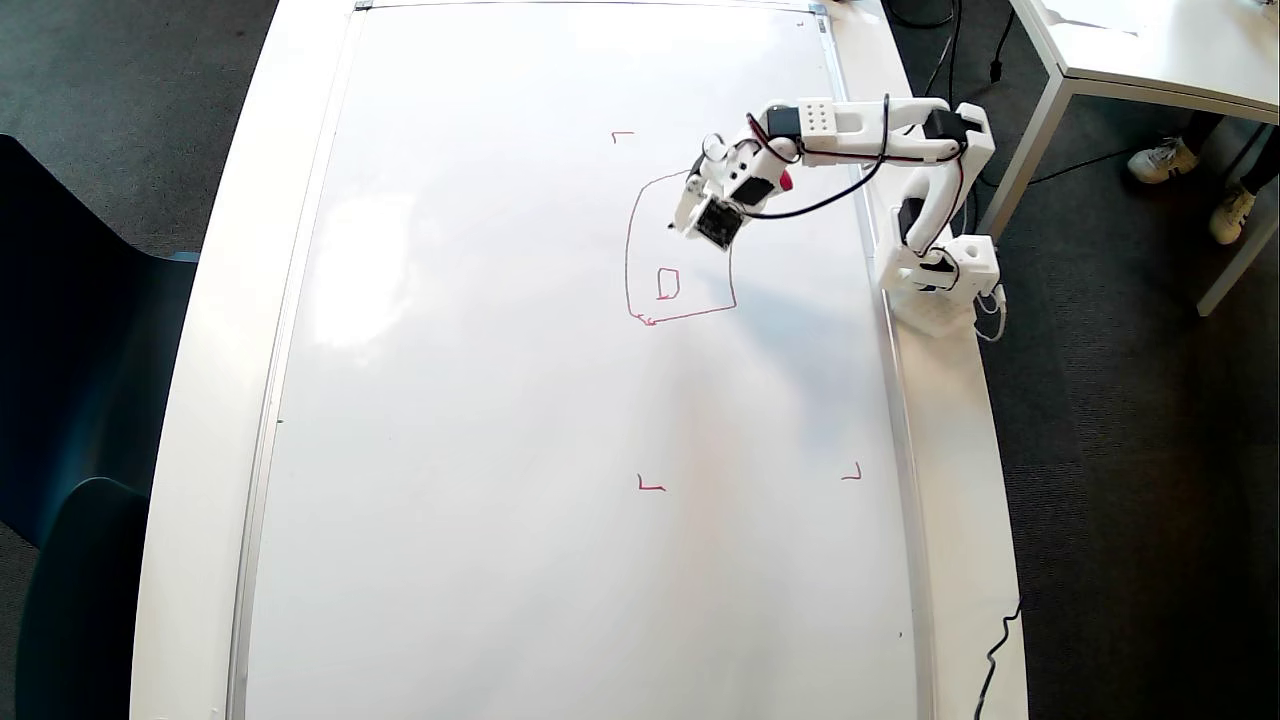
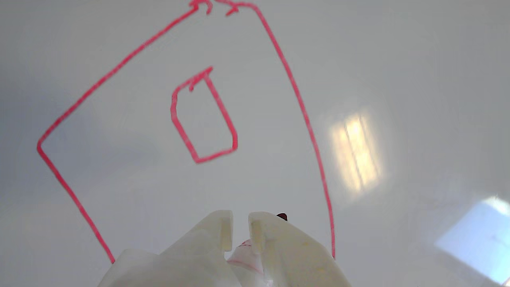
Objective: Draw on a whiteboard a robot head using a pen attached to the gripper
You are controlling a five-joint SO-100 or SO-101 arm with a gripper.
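Observation:
The whiteboard (image 1: 500, 400) covers most of a white table in the overhead view. On its upper right is the robot head (image 1: 630, 260), a thin red arched outline with a flat base and one small square (image 1: 668, 284) inside. My gripper (image 1: 690, 215) hangs over the outline's upper right part, shut on the pen (image 1: 785, 180), whose red end shows behind the wrist. In the wrist view the two white fingers (image 2: 217, 233) of the gripper (image 2: 240, 223) stand close together around the pen (image 2: 244, 252). A dark tip (image 2: 282, 216) shows just beside them, above the whiteboard (image 2: 398, 79) and inside the robot head (image 2: 295, 91).
Red corner marks (image 1: 622, 134), (image 1: 650, 485), (image 1: 852, 475) sit on the board. The arm's base (image 1: 940, 270) stands on the table's right edge. A second white table (image 1: 1150, 50) and someone's shoes (image 1: 1160, 160) are at top right, a dark blue chair (image 1: 60, 300) at left.

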